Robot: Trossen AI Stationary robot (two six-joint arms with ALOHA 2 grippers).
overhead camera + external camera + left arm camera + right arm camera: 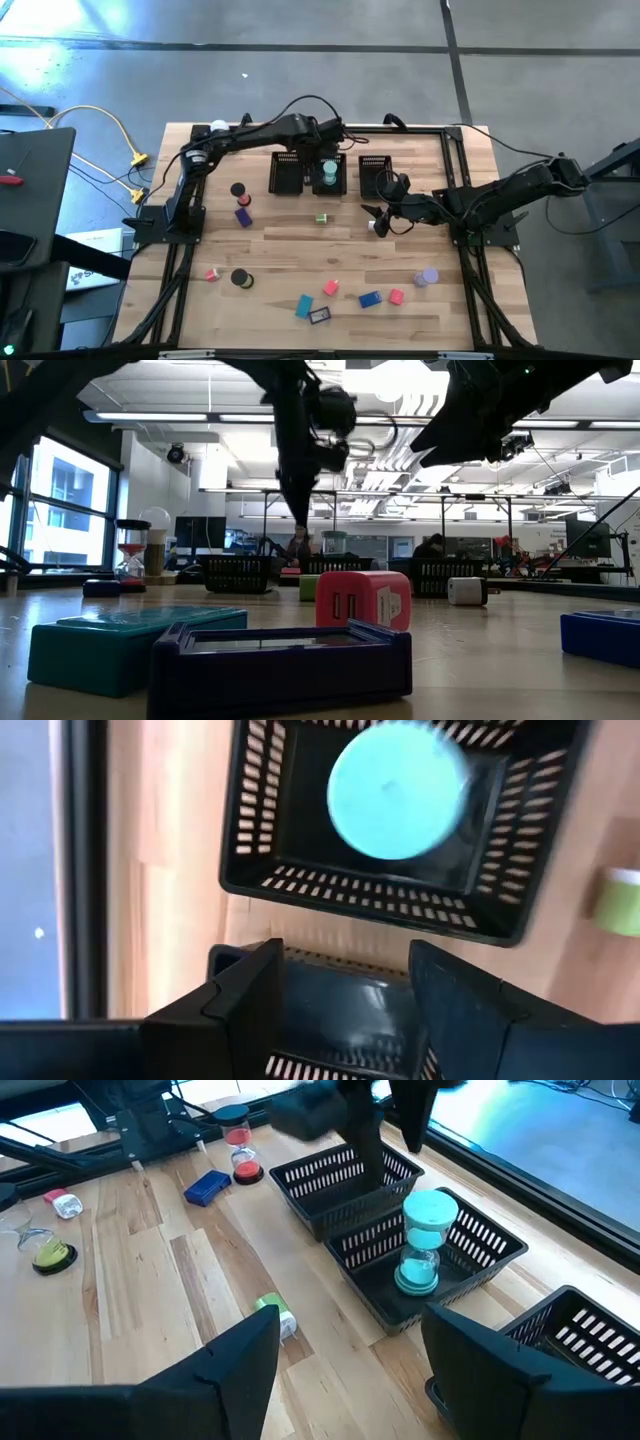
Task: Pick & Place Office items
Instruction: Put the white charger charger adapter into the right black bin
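Office items (330, 288) mostly scattered on desk (280, 255), one teal hourglass (424, 1245) upright in middle bin (440, 1270); left gripper (345, 1005) spread, empty, above bins, likely post-drop; right gripper (350, 1360) spread, empty, nearby.

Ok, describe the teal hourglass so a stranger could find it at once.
Look to the far edge of the wooden table, where three black mesh bins sit in a row. The teal hourglass stands upright inside the middle bin, below the left gripper. It is the only thing visible in any bin.
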